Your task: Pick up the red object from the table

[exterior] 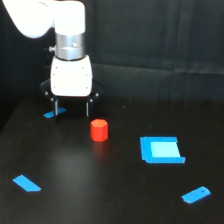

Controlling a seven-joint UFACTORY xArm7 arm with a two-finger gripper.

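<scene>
Blue scrap half-hidden behind jaws

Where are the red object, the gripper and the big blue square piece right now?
red object (99, 130): exterior view, middle of its front face.
gripper (73, 107): exterior view, midway between its two dark fingertips.
big blue square piece (161, 149): exterior view, centre of its flat top.

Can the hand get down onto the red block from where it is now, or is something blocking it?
Probably yes. The hand hangs open just behind the red block, to the exterior view's left. The block stands alone on the black table; the blue square piece lies well off to the right.
</scene>
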